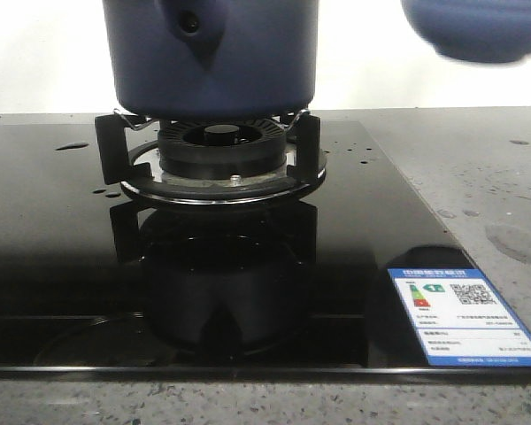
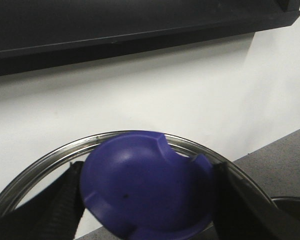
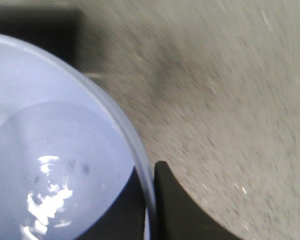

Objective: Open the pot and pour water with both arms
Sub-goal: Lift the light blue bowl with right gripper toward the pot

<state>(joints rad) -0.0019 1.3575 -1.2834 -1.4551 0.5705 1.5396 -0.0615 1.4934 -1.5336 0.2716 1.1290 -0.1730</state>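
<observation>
The dark navy pot [image 1: 212, 62] stands on the gas burner [image 1: 217, 150], its handle socket [image 1: 192, 27] facing the camera; its top is cut off by the view. My left gripper [image 2: 147, 200] is shut on the blue knob [image 2: 145, 185] of a glass lid with a metal rim [image 2: 50, 160], held up in front of a white wall. My right gripper [image 3: 150, 200] pinches the rim of the periwinkle bowl [image 3: 55, 130], one finger [image 3: 180, 210] outside it. Water [image 3: 45, 200] glints in the bowl. The bowl [image 1: 478, 31] hangs blurred at the front view's upper right.
The burner sits on a black glass cooktop [image 1: 62, 248] with a blue-and-white label [image 1: 460, 314] at its front right. Water drops lie on the cooktop [image 1: 71, 146] and a puddle on the grey speckled counter [image 1: 513, 241] to the right.
</observation>
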